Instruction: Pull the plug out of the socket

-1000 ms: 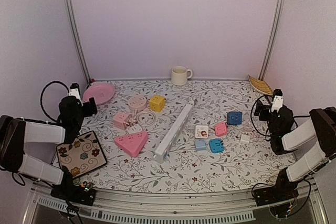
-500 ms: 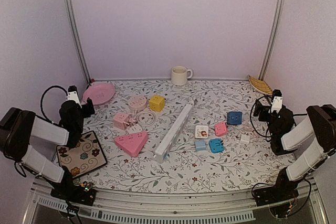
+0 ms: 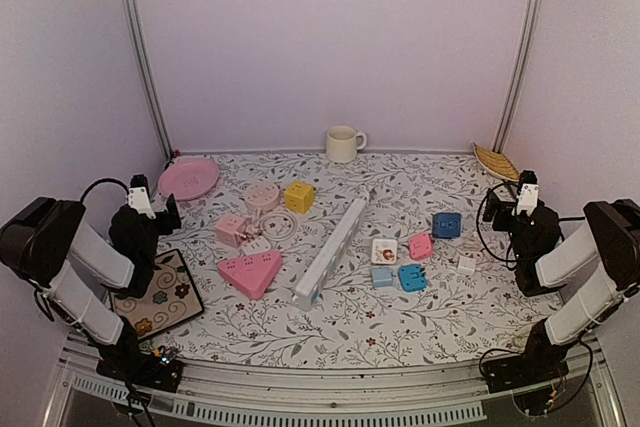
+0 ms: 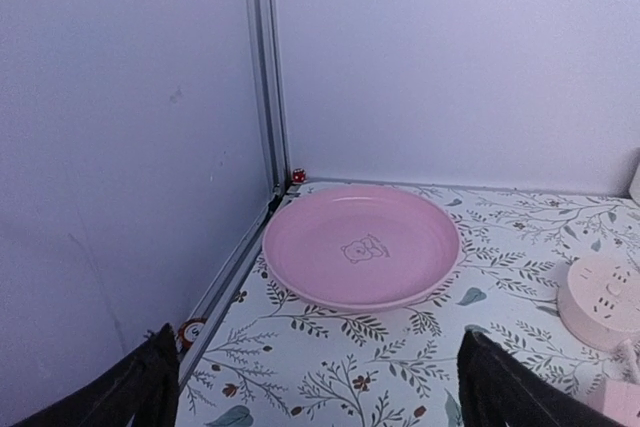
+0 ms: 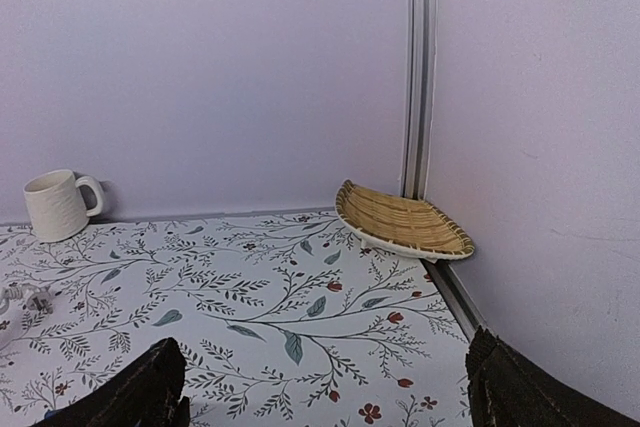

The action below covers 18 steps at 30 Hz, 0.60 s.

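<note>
Several sockets lie mid-table: a long white strip (image 3: 333, 250), a pink triangle (image 3: 250, 272), a yellow cube (image 3: 299, 196), a round pink one (image 3: 262, 194) and a square pink one (image 3: 232, 229). A small white plug (image 3: 256, 244) with a coiled cord (image 3: 278, 229) lies against the square pink socket; I cannot tell whether it is plugged in. My left gripper (image 3: 163, 209) is open at the far left, facing the pink plate (image 4: 360, 244), with nothing between its fingers (image 4: 150, 382). My right gripper (image 3: 497, 209) is open at the far right, also holding nothing (image 5: 335, 392).
Small blue, pink and white adapters (image 3: 411, 277) and a blue cube (image 3: 446, 224) sit right of the strip, a loose white plug (image 3: 466, 263) near my right arm. A mug (image 3: 343, 143) stands at the back, a wicker tray (image 5: 400, 220) in the back right corner, a flowered square plate (image 3: 155, 293) front left.
My left arm has folded back toward the near left corner, its gripper drawing slightly away from the pink plate. The right arm has barely shifted. Both grippers stay open.
</note>
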Each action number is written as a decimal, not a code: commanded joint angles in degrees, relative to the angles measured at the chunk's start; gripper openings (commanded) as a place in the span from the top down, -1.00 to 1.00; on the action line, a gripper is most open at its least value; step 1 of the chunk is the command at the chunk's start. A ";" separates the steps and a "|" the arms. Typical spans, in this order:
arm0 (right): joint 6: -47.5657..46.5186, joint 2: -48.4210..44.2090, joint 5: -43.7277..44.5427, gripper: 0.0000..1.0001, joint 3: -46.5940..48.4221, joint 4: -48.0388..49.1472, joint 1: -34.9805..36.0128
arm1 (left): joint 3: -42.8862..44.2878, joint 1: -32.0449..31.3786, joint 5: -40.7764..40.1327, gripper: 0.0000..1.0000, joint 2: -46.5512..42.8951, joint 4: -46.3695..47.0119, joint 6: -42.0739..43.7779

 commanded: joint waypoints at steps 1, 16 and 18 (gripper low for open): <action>-0.36 0.50 -0.59 -0.98 -0.44 1.60 -0.24 | 1.12 0.71 2.80 -0.94 0.37 2.47 1.05; -0.35 0.58 -0.82 -0.98 -0.10 1.07 -0.21 | 1.10 0.70 2.87 -0.94 0.44 2.91 1.15; -0.33 0.63 -0.82 -0.98 -0.12 1.10 -0.20 | 1.07 0.69 2.87 -0.94 0.48 2.91 1.16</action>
